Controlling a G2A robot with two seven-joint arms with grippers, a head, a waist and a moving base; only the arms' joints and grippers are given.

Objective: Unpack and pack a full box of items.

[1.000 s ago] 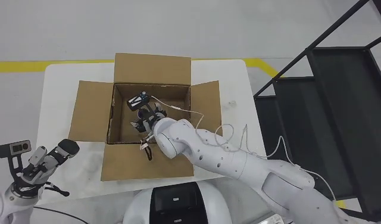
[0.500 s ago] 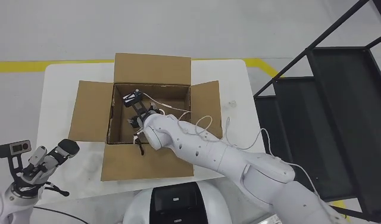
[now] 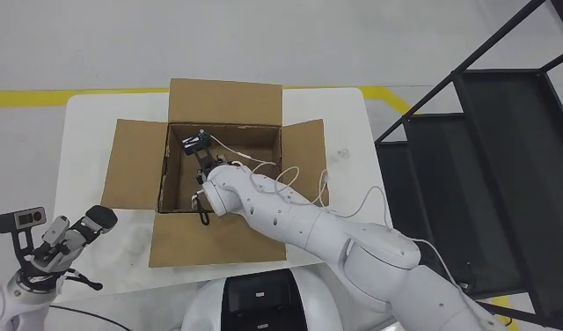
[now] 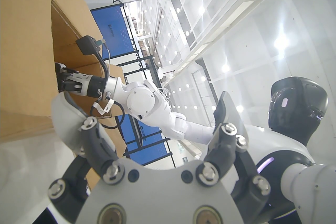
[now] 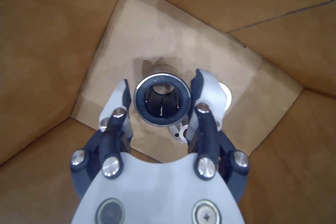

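Box of brown cardboard, all four flaps folded outward, standing on the white table; take it as your landmark for every place given below.

Position of the right gripper: deep inside the box, close to the floor and nearer the wall on the left-arm side. The right arm bends in over the box's near rim.

Its jaws are spread and straddle a metal sleeve, with one finger on each side. You can see a sliver of box floor between one finger and the sleeve. The other finger overlaps the sleeve's rim, and you cannot tell whether it touches.

The metal sleeve is a short hollow cylinder with a dark end ring. It stands upright on the box floor with its open bore facing up, and rows of small balls are visible inside the bore. Smaller metal fittings lie on the box floor just beside the sleeve, partly hidden by the finger.

A white cable loops loosely along the right arm, above the box flap on the right-arm side.

Position of the left gripper: well apart from the box, out beyond its near corner on the left-arm side, at the table's edge. Its jaws are spread wide and hold nothing. In its wrist view you look past the box's outer wall to the right arm bent over the rim.
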